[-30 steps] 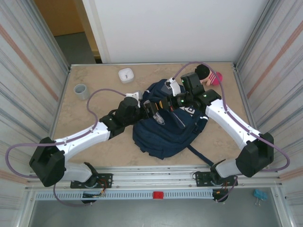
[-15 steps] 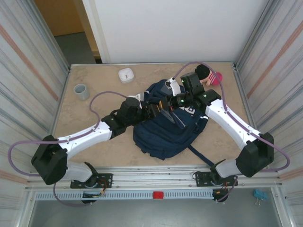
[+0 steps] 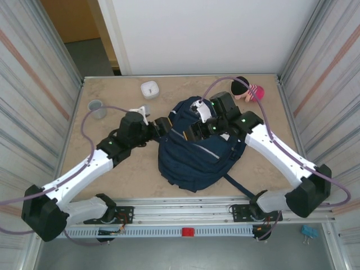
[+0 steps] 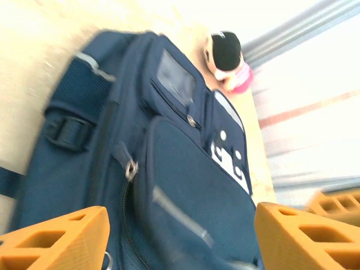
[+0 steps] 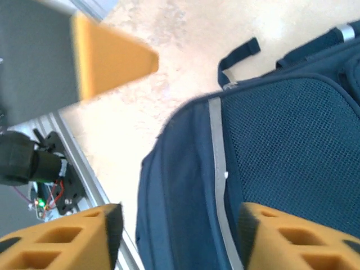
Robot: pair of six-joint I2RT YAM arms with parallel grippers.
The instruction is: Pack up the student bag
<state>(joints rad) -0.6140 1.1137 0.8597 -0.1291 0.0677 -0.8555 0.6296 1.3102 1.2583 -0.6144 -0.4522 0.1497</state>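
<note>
The student bag (image 3: 194,154), navy with thin pale stripes, lies flat in the middle of the table. My left gripper (image 3: 163,125) is at its upper left edge. In the left wrist view the left gripper (image 4: 180,242) is open, and its orange fingers (image 4: 56,239) straddle the bag's front pocket (image 4: 191,185) and a zipper pull (image 4: 130,169) without touching them. My right gripper (image 3: 197,128) hovers over the bag's top. The right wrist view shows the right gripper (image 5: 177,236) open over the bag's mesh side (image 5: 287,152), with nothing between its fingers.
A pink and black soft item (image 3: 246,89) lies at the back right, beyond the bag. A small white container (image 3: 149,89) and a grey cup (image 3: 97,108) stand at the back left. Metal walls close in both sides. A blurred orange finger shape (image 5: 107,56) crosses the right wrist view.
Both grippers have opened; the right one was shut before. My left arm has drawn back to the left, off the bag's middle. The bag's top has settled flatter.
</note>
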